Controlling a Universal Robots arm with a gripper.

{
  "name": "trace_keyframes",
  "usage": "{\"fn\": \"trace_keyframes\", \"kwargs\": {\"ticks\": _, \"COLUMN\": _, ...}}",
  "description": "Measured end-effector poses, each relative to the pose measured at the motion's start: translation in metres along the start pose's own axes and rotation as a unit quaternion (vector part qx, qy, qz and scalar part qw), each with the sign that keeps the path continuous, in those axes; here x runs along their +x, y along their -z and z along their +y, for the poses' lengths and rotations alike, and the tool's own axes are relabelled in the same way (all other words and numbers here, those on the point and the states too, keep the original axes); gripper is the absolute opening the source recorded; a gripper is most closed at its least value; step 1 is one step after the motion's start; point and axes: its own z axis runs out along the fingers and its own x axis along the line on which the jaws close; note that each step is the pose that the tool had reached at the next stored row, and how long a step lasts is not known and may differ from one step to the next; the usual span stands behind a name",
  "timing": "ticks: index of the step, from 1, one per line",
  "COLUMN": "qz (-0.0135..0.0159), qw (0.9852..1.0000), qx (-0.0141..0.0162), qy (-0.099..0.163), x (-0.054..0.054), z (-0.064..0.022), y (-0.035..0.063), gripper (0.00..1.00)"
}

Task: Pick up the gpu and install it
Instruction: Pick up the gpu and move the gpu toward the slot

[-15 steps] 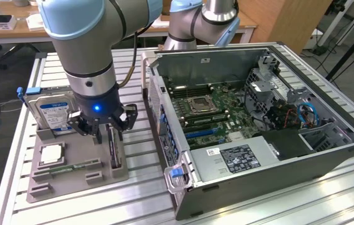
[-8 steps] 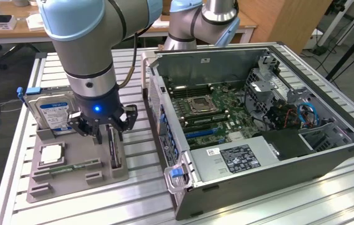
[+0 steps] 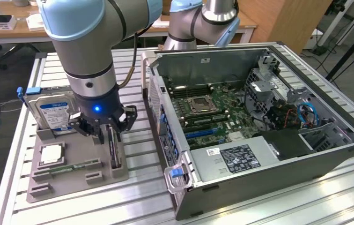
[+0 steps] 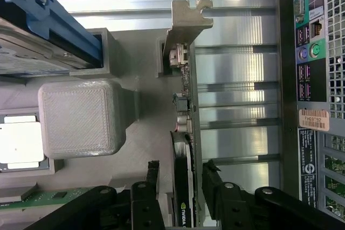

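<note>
Inspection of the work station, as observed from the room.

1. The tabletop (image 3: 289,206) is of ribbed aluminium. On it, at the exterior view's left, lies a grey holder tray (image 3: 70,180). At the exterior view's right stands an open computer case (image 3: 327,154) with its motherboard (image 3: 208,112) exposed.

2. The gpu (image 3: 114,152) stands on its edge in a slot along the right side of the holder tray, the side nearest the case. From the exterior view it reads as a dark, thin slab. In the wrist view the gpu (image 4: 182,187) shows edge-on, with the black cooler on one face. Its silver end bracket (image 4: 186,22) is at the end away from the pincer. The card is seated in the tray and not installed in the case.

3. The arm comes straight down over the tray. The pincer (image 3: 110,131) is lowered around the card's middle. In the wrist view the pincer (image 4: 181,164) is spread, with one black finger (image 4: 153,187) on each side of the card. A gap shows on the tray side; the finger on the case side is just beside the board, and contact there cannot be confirmed. Nothing is pinched.

4. Other items in the tray:
- A hard drive (image 3: 53,112) with a blue-white label stands at the far left.
- A processor (image 3: 52,153) lies nearer.
- A narrow green memory stick (image 3: 77,166) lies nearer again.

All three lie apart from the pincer.
</note>
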Motion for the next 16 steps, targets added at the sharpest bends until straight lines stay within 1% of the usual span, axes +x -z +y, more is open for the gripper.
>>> {"fn": "trace_keyframes", "kwargs": {"ticks": 8, "qz": 0.0, "qw": 1.0, "qx": 0.0, "qy": 0.0, "x": 0.0, "z": 0.0, "y": 0.0, "gripper": 0.44}}
{"fn": "trace_keyframes", "kwargs": {"ticks": 9, "qz": 0.0, "qw": 1.0, "qx": 0.0, "qy": 0.0, "x": 0.0, "z": 0.0, "y": 0.0, "gripper": 0.36}}
{"fn": "trace_keyframes", "kwargs": {"ticks": 16, "qz": 0.0, "qw": 1.0, "qx": 0.0, "qy": 0.0, "x": 0.0, "z": 0.0, "y": -0.0001, "gripper": 0.36}}
